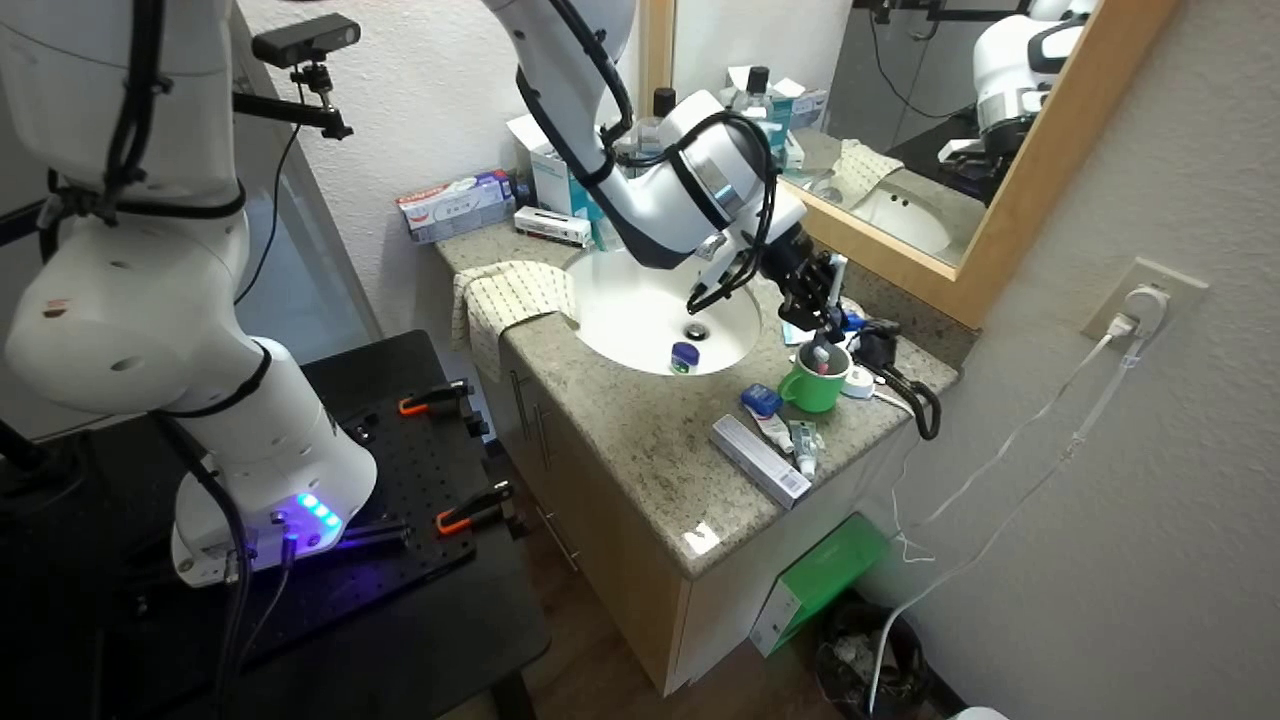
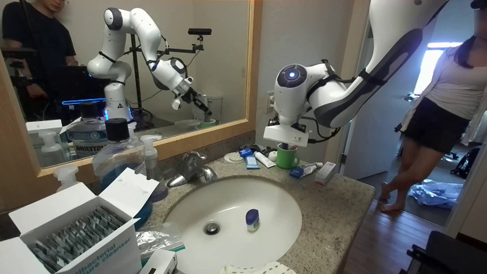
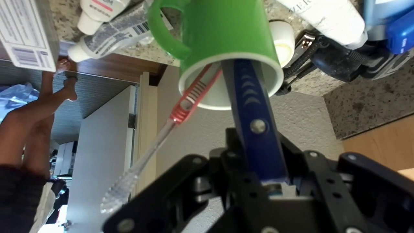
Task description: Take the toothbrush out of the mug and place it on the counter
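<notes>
Wrist view shows my pincer (image 3: 258,144) clamping the blue toothbrush (image 3: 253,111), its far end inside the green mug (image 3: 226,35), so I judge gripping done, with lifting out and laying on the table (image 3: 318,82) left.

In an exterior view, the mug (image 1: 815,392) is on the counter (image 1: 640,430), right of the sink (image 1: 620,300). The toothbrush (image 3: 257,136) and another stick (image 3: 181,111) poke out of the mug. A jar (image 1: 685,357) is in the sink, and a cloth (image 1: 520,292) lies left of it. Tubes (image 1: 804,446) lie between the mug and a box (image 1: 760,462).
</notes>
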Robot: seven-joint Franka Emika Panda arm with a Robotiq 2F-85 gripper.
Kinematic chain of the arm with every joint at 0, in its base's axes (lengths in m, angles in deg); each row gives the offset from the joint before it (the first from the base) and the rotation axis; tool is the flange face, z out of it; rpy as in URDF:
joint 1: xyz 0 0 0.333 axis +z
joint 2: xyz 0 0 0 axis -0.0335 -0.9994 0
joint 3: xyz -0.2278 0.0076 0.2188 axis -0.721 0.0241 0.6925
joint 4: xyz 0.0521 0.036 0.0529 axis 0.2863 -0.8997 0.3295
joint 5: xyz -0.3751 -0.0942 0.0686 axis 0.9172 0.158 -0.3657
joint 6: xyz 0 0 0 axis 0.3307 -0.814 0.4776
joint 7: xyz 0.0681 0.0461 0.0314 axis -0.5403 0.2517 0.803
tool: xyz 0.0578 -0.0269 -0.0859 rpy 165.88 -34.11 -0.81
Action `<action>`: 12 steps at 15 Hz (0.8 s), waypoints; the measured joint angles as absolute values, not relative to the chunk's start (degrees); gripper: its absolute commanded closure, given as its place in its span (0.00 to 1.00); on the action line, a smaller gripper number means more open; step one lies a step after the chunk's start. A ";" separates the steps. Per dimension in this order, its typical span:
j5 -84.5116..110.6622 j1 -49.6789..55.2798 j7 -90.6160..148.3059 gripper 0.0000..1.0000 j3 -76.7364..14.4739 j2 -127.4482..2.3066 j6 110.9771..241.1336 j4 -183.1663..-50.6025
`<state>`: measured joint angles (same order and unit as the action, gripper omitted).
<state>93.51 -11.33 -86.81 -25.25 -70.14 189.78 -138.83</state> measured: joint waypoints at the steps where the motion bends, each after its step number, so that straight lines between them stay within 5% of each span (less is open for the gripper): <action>1: 93.51 -10.38 -87.38 0.89 -26.50 -70.13 189.78 -138.83; 12: 93.51 -7.01 -90.39 0.89 -31.40 -68.00 189.87 -138.80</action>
<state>93.51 -7.01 -90.39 -31.40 -68.00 189.87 -138.80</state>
